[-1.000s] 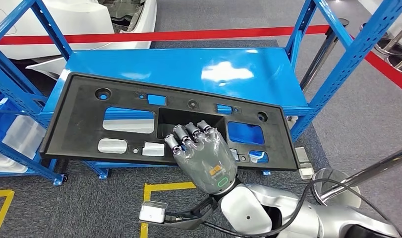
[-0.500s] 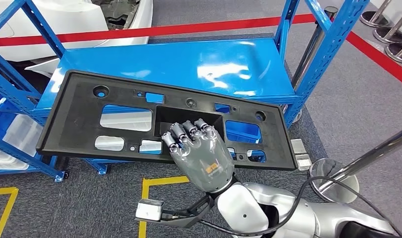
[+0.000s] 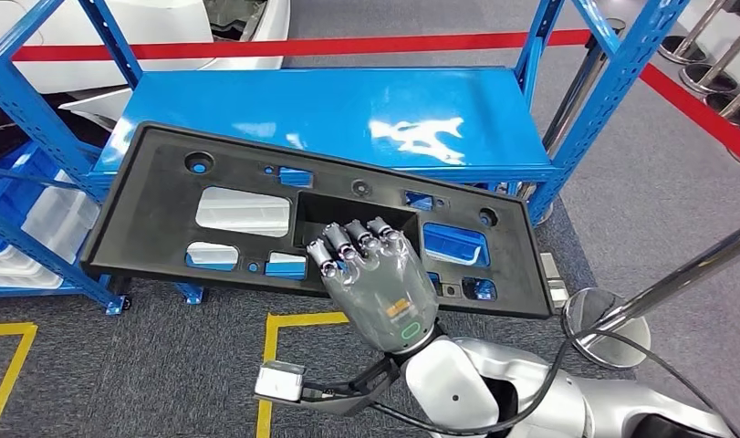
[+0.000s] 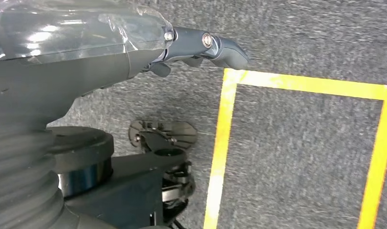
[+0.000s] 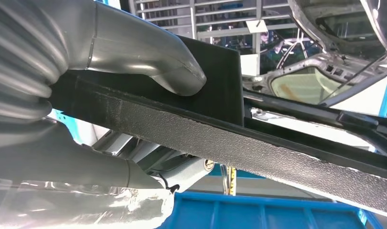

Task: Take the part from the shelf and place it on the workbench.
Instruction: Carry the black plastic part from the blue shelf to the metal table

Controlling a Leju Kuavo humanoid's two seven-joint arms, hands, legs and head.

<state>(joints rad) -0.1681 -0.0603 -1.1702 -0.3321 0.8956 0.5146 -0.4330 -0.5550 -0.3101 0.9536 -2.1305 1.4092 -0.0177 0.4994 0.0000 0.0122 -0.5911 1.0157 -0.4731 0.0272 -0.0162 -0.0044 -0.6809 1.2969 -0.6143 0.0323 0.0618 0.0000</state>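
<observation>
Part (image 3: 165, 228) held up in front of shelf; right hand (image 3: 375, 283) on its near edge, centre-right.

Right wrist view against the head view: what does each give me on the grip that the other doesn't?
Right wrist view alone: the thumb pressed on one face of the black panel's edge, fingers on the opposite face.
Head view alone: the whole panel with its cutouts, held up in front of the blue shelf, and the back of the right hand near the middle recess.
Both: the right hand gripping the panel's near edge.
</observation>
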